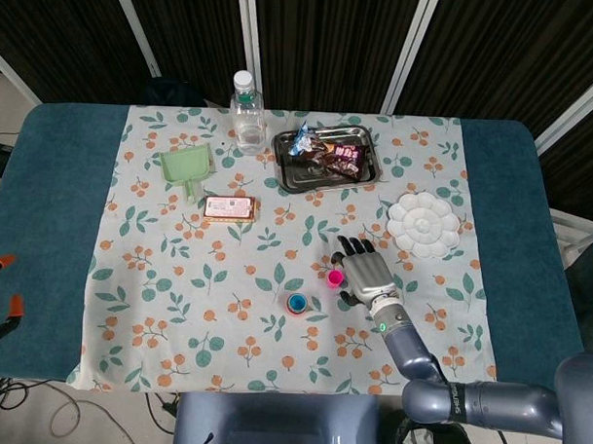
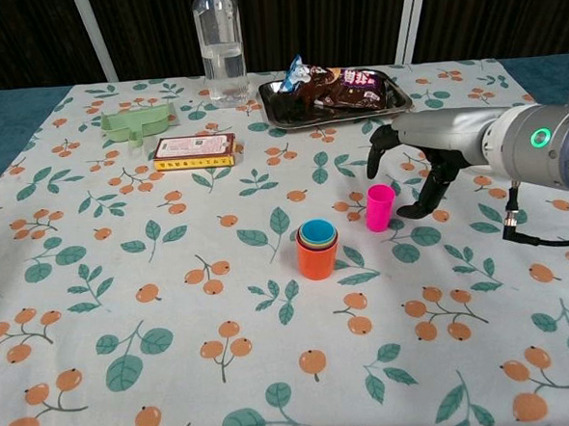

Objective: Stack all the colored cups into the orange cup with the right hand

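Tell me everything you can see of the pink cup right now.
The small pink plastic cup is a plain tapered tumbler, bright magenta. It stands upright, mouth up, on the floral tablecloth, apart from the orange cup that holds the nested stack. The right hand hovers just beside it with fingers spread; no finger plainly touches it. Nothing shows inside, though its interior is barely visible.

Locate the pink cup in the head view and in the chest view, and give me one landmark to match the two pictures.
Head view: the pink cup stands below centre, just left of the right hand.
Chest view: the pink cup stands right of centre, upright, beside the same hand.
Shared landmark: the orange cup holding nested cups, nearby to its left and nearer the robot.
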